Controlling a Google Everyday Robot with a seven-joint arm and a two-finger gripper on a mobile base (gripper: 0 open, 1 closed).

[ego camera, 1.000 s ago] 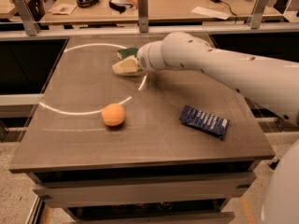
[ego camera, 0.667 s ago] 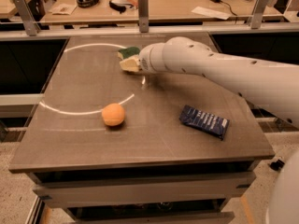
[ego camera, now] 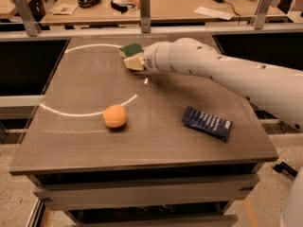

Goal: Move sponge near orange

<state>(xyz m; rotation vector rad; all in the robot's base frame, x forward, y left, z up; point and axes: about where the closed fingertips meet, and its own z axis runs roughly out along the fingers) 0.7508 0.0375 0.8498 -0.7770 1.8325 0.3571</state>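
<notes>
The sponge (ego camera: 130,49), dark green on top with a pale yellow body, is at the far middle of the table, tilted and raised a little off the surface. My gripper (ego camera: 140,62) is at the end of the white arm that reaches in from the right, and it is shut on the sponge's right side. The arm's wrist hides most of the gripper. The orange (ego camera: 115,116) sits on the table at the front left, well apart from the sponge and nearer the camera.
A dark blue snack packet (ego camera: 207,123) lies at the right front of the brown table (ego camera: 142,150). A metal rail with posts (ego camera: 145,6) runs along the far edge, with a cluttered desk behind it. A white curved line marks the tabletop.
The arm's end and the sponge have moved together a little to the right and toward the far edge. The orange and the blue packet have not moved.
</notes>
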